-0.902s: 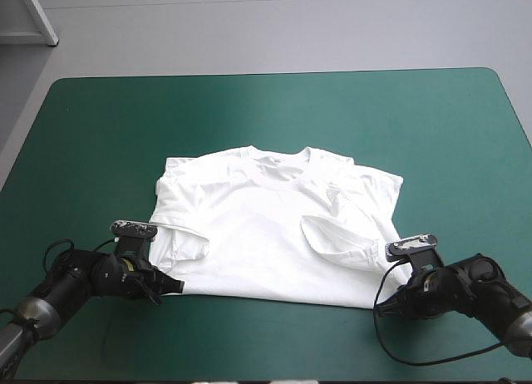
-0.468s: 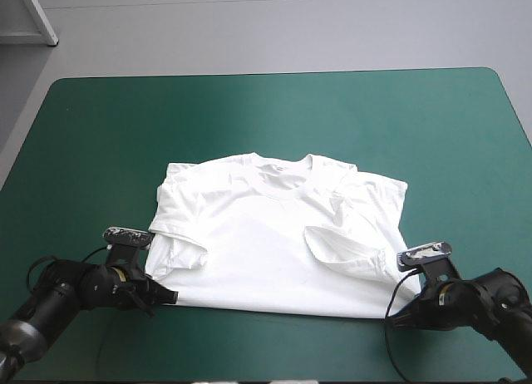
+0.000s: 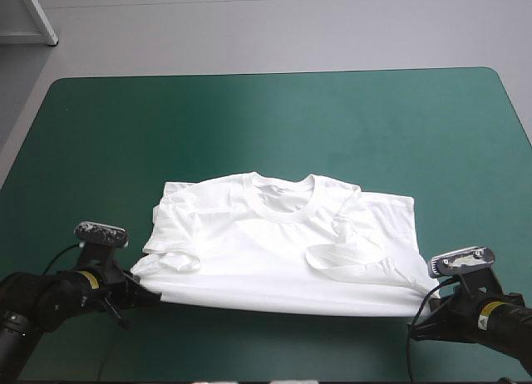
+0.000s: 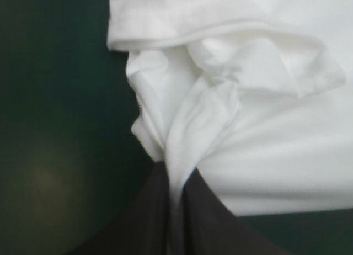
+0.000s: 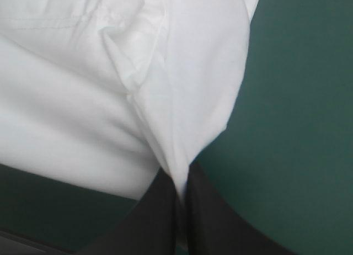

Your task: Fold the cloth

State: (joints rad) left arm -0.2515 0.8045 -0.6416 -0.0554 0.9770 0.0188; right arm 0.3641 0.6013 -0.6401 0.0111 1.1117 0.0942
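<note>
Pinching the T-shirt's [image 3: 283, 251] near corners, left gripper [image 4: 175, 175] and right gripper [image 5: 180, 183] hold its hem taut, likely so the garment, spread mid-table on the teal-green cover [image 3: 249, 118], lies flat for folding.

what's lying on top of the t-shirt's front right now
Two short sleeves lie folded inward on the T-shirt: one by the left gripper, one by the right gripper. Both grippers pinch its near corners. The cloth under the sleeves is hidden.

T-shirt [image 3: 283, 251] on the table [image 3: 249, 118] toward its near edge, collar to the far side, my left gripper [image 4: 175, 183] at the near left corner, my right gripper [image 5: 179, 189] at the near right corner, hem held in each.
</note>
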